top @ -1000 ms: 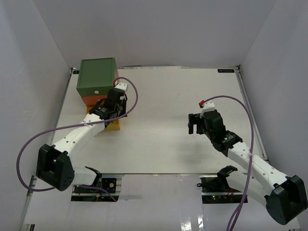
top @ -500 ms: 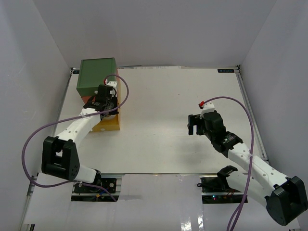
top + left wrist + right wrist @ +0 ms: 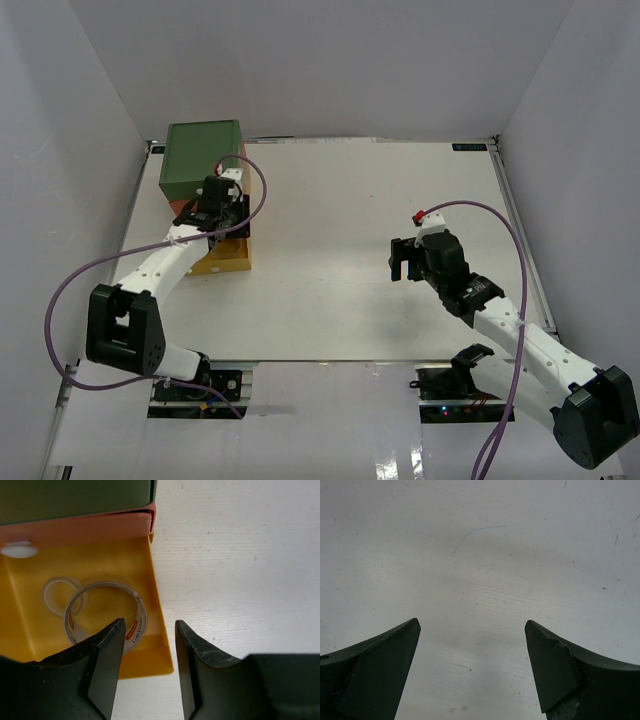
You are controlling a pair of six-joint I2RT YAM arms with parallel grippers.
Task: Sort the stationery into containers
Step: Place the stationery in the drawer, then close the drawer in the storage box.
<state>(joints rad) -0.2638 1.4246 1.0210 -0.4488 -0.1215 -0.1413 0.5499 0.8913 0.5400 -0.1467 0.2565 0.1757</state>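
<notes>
step: tape into yellow drawer (image 3: 30,630) | left tool (image 3: 149,625): parted, empty, above drawer | tape roll (image 3: 136,622): in drawer beside clear ring (image 3: 62,581), bench's far-left corner | right tool (image 3: 472,630): wide apart, empty | advice: lift straight up, clear drawer wall

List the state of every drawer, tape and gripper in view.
Yellow bottom drawer: pulled open.
Orange middle drawer: shut.
Green top drawer: shut.
Grey tape roll: loose inside yellow drawer.
Small clear tape ring: inside yellow drawer.
Left gripper: open, empty.
Right gripper: open, empty.
</notes>
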